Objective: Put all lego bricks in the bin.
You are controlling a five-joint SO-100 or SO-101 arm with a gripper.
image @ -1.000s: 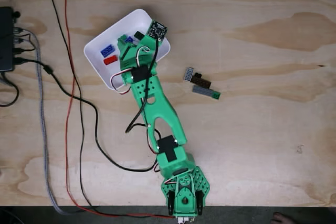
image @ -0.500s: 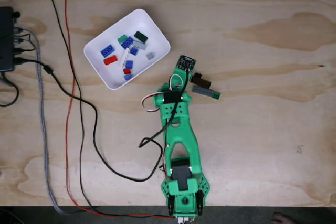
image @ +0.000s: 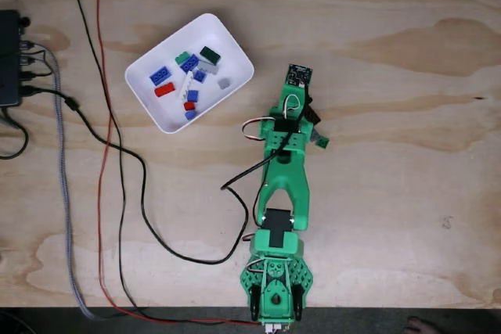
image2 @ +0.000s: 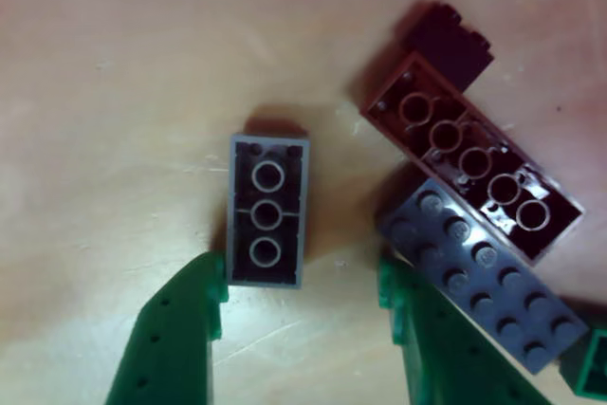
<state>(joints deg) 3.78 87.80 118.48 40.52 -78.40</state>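
In the other view, my gripper point(image2: 303, 284) is open, its green fingers point(image2: 175, 329) flanking the near end of a small grey lego brick point(image2: 266, 211) that lies studs-down on the wood. To its right lie a dark brown brick point(image2: 474, 168), also studs-down, a black brick point(image2: 450, 40), a dark grey plate point(image2: 484, 277) and a green piece point(image2: 593, 362). The fixed view has my green arm point(image: 283, 170) reaching over these bricks, with a green end point(image: 321, 142) poking out. The white bin point(image: 153, 107) at upper left holds several bricks, among them a blue point(image: 160, 76) and a red point(image: 163, 90).
Black cables point(image: 117, 154) and a red cable point(image: 102, 115) run down the table's left side, next to a black box point(image: 8, 60) at the left edge. Bare plywood stretches to the right of the arm. The table's front edge runs along the bottom.
The arm has swung from over the bin to the right and now sits over the loose bricks. The bin's contents are uncovered.
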